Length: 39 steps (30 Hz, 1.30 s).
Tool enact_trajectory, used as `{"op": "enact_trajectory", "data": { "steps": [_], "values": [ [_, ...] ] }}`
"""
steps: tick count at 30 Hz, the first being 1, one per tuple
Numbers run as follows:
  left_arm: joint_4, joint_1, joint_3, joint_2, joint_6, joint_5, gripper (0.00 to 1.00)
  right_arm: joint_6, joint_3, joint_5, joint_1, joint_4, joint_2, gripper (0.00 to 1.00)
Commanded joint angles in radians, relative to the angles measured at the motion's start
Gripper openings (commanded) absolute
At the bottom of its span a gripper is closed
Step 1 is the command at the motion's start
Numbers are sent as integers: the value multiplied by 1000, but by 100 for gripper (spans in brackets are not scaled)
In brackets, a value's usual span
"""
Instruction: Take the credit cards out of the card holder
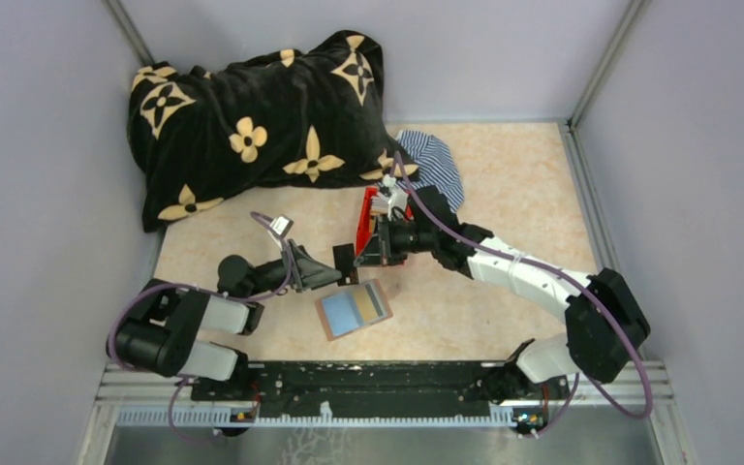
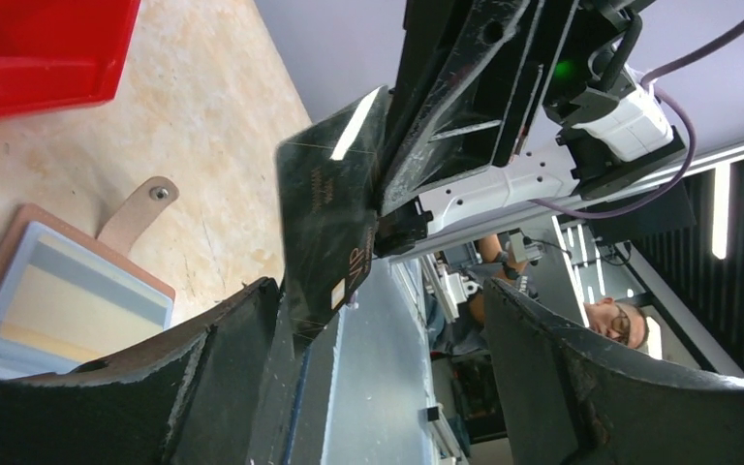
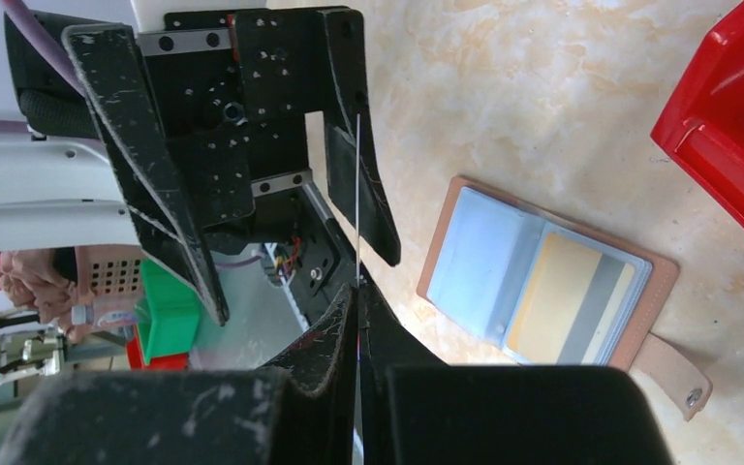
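The card holder (image 1: 354, 310) lies open on the table near the front. It shows a light blue card (image 3: 480, 257) in one page and an orange and grey card (image 3: 562, 295) in the other. Above and behind it, my right gripper (image 3: 358, 320) is shut on a dark credit card (image 2: 329, 213), held upright and seen edge-on in the right wrist view. My left gripper (image 2: 378, 291) faces it with its jaws open on either side of the card's free end. The card stands close to the left finger (image 2: 213, 368).
A red open-top box (image 1: 370, 215) stands just behind the two grippers. A black blanket with tan flowers (image 1: 252, 126) and a striped cloth (image 1: 436, 165) lie at the back. Grey walls close in both sides.
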Motion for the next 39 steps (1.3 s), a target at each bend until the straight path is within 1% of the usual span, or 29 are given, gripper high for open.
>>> {"op": "enact_trajectory", "data": {
  "steps": [1, 3, 5, 6, 11, 14, 19, 21, 23, 24, 25, 33, 36, 37, 38, 39],
  "values": [
    [237, -19, 13, 63, -63, -8, 81, -3, 49, -7, 16, 45, 3, 0],
    [262, -20, 11, 79, -77, -8, 76, -1, 42, -5, 16, 47, -1, 0],
    [277, -20, 12, 88, -84, -4, 63, 1, 36, -10, 16, 49, -1, 0],
    [279, -19, 13, 90, -85, 0, 61, 3, 35, -15, 16, 50, 0, 0],
    [285, -20, 19, 93, -86, 2, 57, 10, 13, -25, 21, 55, -4, 0],
    [286, -23, 23, 99, -83, 2, 50, 18, -2, -26, 25, 63, -4, 0],
    [304, -32, 36, 128, -87, 15, 29, 24, -4, -30, 41, 71, 3, 0],
    [304, -35, 39, 130, -86, 14, 17, 25, -5, -31, 45, 73, 6, 0],
    [305, -36, 37, 127, -84, 12, 9, 25, -7, -31, 45, 73, 7, 0],
    [305, -36, 36, 126, -84, 12, 3, 24, -8, -30, 45, 72, 5, 0],
    [304, -35, 34, 125, -82, 12, 0, 23, -10, -28, 45, 72, 5, 0],
    [302, -35, 26, 109, -49, 20, 0, 16, -19, -18, 46, 69, 0, 0],
    [263, -37, 36, 97, -28, 31, 0, 13, -16, -16, 45, 67, 0, 0],
    [251, -37, 40, 95, -28, 36, 2, 10, -15, -18, 45, 69, 1, 0],
    [238, -37, 43, 92, -30, 38, 8, 8, -13, -20, 46, 67, 3, 0],
    [229, -38, 46, 90, -31, 39, 16, 6, -13, -23, 46, 65, 3, 0]
  ]
}}
